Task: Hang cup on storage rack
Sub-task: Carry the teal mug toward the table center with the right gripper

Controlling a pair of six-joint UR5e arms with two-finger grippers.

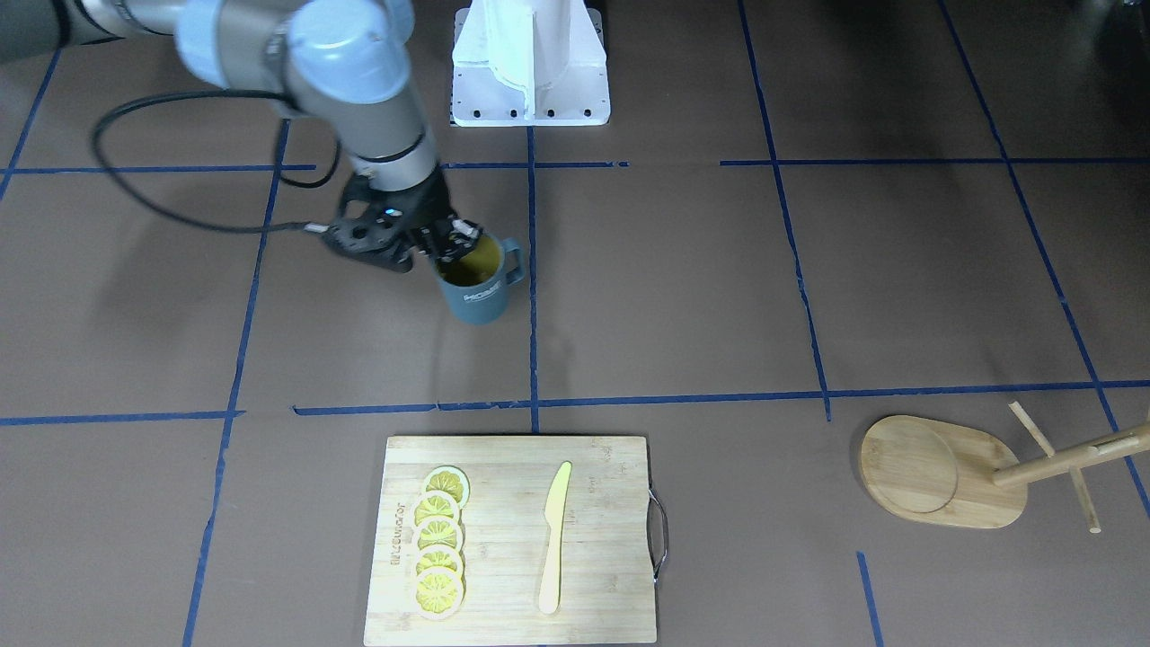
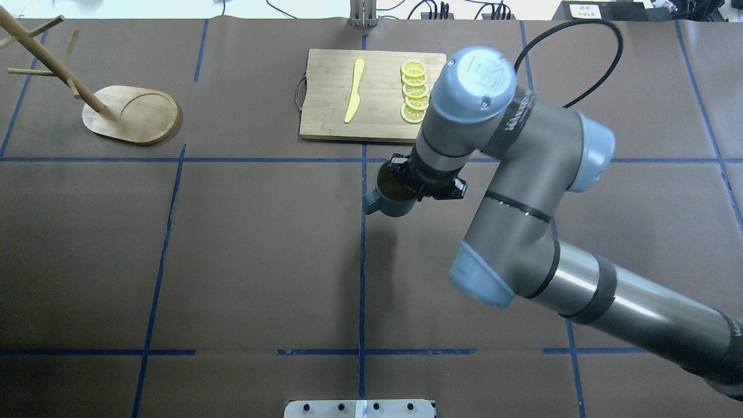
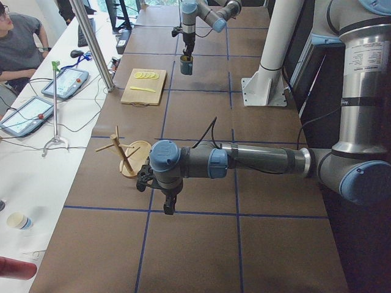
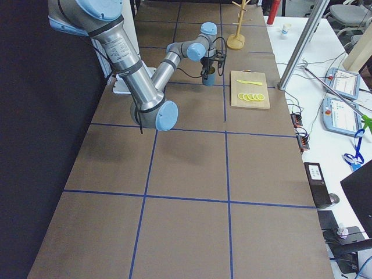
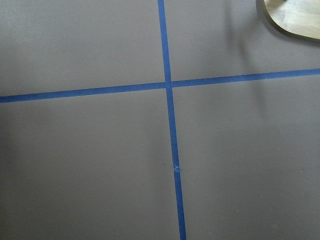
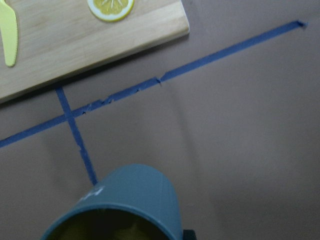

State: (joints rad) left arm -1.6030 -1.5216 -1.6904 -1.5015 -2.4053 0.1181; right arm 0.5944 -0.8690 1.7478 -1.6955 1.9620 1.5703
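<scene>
Right gripper [image 1: 446, 241] clamped on cup [image 1: 478, 289] rim, mid-table, well apart from rack [image 1: 907, 467]. Cup looks rigid, light, likely slick; you should leave handle [image 1: 514, 261] free. Left gripper [image 3: 167, 206]: can't tell open or closed

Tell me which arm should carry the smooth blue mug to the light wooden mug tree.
Right: the right gripper pinches the rim of the smooth blue mug; the left gripper hangs near the light wooden mug tree, far from that mug.
</scene>
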